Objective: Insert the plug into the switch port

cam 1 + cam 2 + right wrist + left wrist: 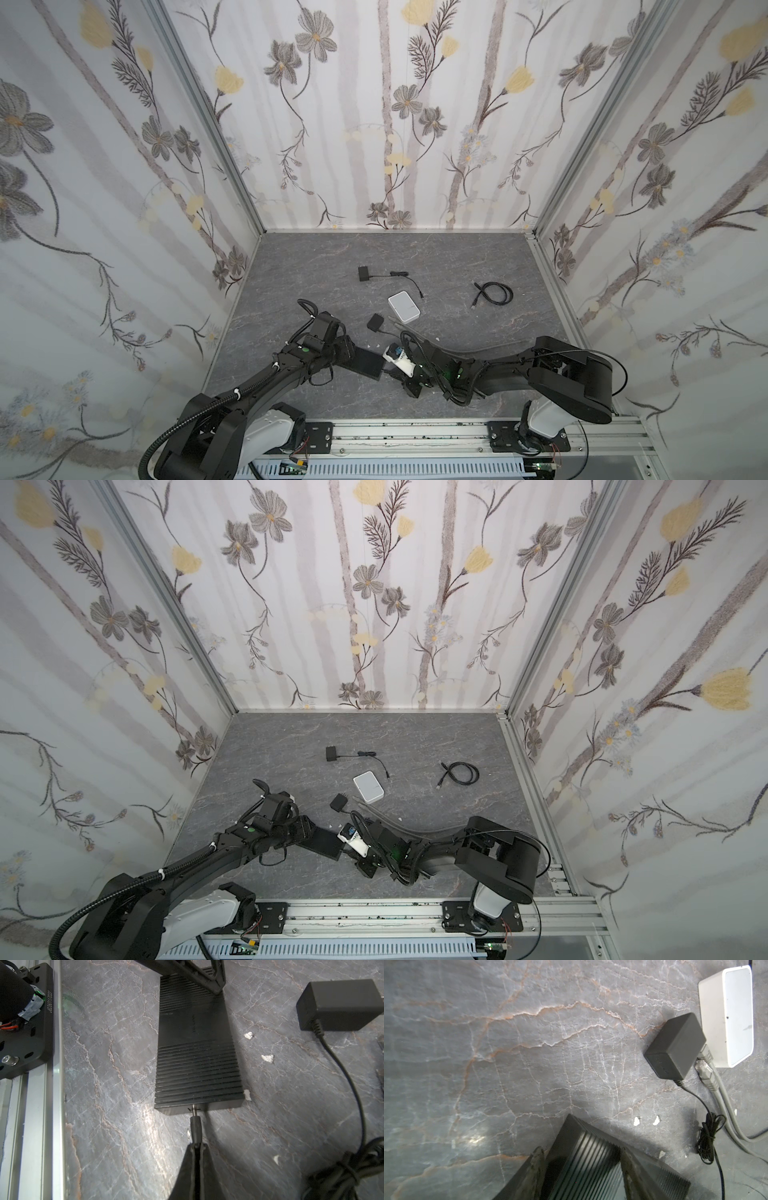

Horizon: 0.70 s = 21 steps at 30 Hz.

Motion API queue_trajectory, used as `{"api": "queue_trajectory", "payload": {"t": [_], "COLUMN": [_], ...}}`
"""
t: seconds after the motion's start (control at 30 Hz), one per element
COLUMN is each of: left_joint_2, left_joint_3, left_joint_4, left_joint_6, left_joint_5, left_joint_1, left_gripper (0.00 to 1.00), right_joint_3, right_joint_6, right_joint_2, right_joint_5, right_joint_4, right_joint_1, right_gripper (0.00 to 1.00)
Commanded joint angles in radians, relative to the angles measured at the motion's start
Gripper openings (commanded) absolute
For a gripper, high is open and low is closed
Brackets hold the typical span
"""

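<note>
The switch [368, 364] [326, 844] is a flat black ribbed box lying on the grey marbled floor. My left gripper [580, 1152] [355, 356] is shut across its far end, one finger on each long side; its fingers [216, 982] also show in the right wrist view. My right gripper [197, 1145] [388, 371] is shut on the black barrel plug [196, 1128]. The plug's metal tip [194, 1110] meets the port in the switch's [197, 1043] near edge. How deep the tip sits in the port is not visible.
The plug's black power adapter [376, 323] [340, 1004] lies beside a white box [404, 306] [733, 1014] with grey cables [708, 1076], and its cord is bundled [342, 1172]. Farther back lie another adapter [365, 274] and a coiled black cable [494, 294]. An aluminium rail [415, 434] runs along the front.
</note>
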Motion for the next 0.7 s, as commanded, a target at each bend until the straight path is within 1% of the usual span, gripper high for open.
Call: {"api": "queue_trajectory", "payload": {"t": [0.0,0.23,0.4,0.67], "left_joint_2": [0.005,0.013,0.018,0.057], "left_joint_3": [0.003,0.001,0.0,0.012], "left_joint_4": [0.003,0.009,0.013,0.032], "left_joint_6": [0.004,0.004,0.009,0.03], "left_joint_5": [0.013,0.035,0.056,0.091], "left_joint_1": [0.0,-0.001,0.001,-0.013], "left_gripper": [0.59,0.59,0.59,0.59], "right_joint_3": [0.008,0.031,0.034,0.078], "right_joint_6": [0.007,0.009,0.011,-0.027], "right_joint_2": [0.0,0.05,0.056,0.059], "right_joint_5": [0.005,-0.011,-0.011,-0.007], "right_joint_4": [0.083,0.086,0.093,0.067], "right_joint_1": [0.002,0.002,0.002,0.002], "right_gripper": [0.0,0.0,0.0,0.0]}}
